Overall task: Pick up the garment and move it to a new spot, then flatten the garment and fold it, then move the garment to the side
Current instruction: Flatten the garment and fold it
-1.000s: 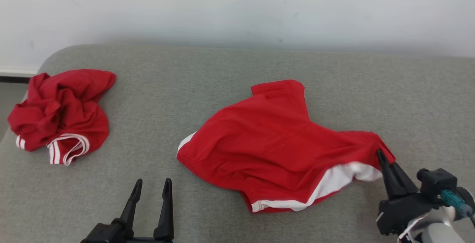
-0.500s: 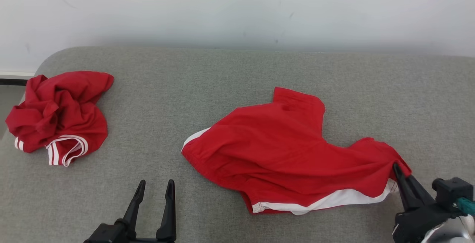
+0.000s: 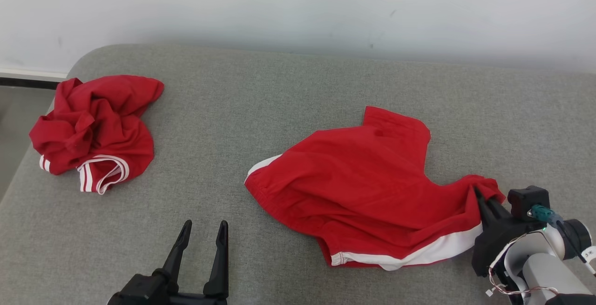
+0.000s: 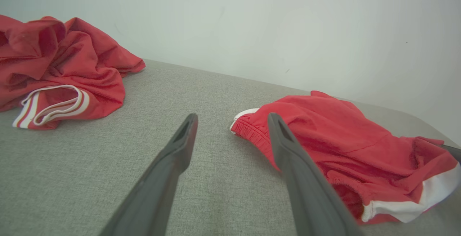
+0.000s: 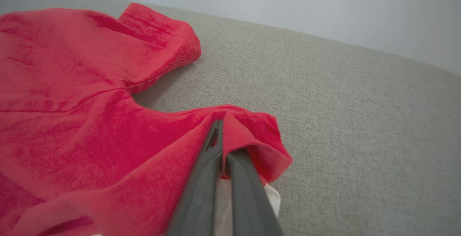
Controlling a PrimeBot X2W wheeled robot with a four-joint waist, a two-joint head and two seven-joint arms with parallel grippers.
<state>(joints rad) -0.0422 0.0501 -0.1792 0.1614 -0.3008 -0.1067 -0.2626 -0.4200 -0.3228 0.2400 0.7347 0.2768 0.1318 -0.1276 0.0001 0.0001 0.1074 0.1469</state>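
From the head view I had the whole layout: the garment (image 3: 368, 188), red shorts with a white side band, lay right of centre on the grey cushion (image 3: 279, 91), well apart from a crumpled red garment (image 3: 95, 128) at the far left. The right wrist view gave me the pinch up close: the right gripper (image 5: 219, 129) had its two fingers pressed together on a raised fold of red cloth at the shorts' right corner, with white fabric showing beneath them. The left wrist view showed the left gripper (image 4: 232, 119) spread wide and holding nothing, over the cushion, with the gathered elastic waistband (image 4: 252, 131) near one finger. The shorts lay mostly flat with shallow wrinkles. One leg pointed toward the wall (image 3: 298, 7), and the other was drawn into a peak at the pinch.
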